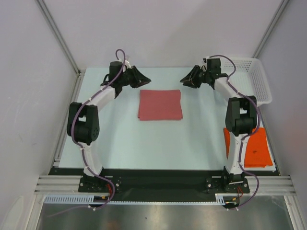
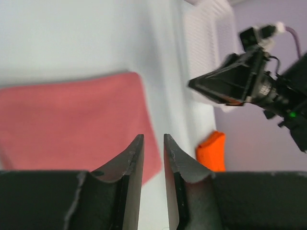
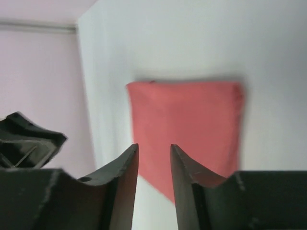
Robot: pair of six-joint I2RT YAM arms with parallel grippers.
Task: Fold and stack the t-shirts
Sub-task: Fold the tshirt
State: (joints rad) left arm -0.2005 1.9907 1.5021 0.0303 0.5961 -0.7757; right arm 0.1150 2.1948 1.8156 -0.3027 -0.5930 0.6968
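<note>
The pink-red t-shirt lies folded in a flat rectangle at the table's middle, toward the back. It also shows in the left wrist view and the right wrist view. The orange t-shirt lies as a flat rectangle at the near right edge, partly hidden by the right arm; a corner shows in the left wrist view. My left gripper hovers off the pink shirt's back left corner, jaws slightly apart and empty. My right gripper hovers off its back right corner, jaws slightly apart and empty.
A white perforated basket stands at the back right, behind the right arm, and shows in the left wrist view. The two grippers face each other across the shirt's back edge. Grey walls close in the table's sides.
</note>
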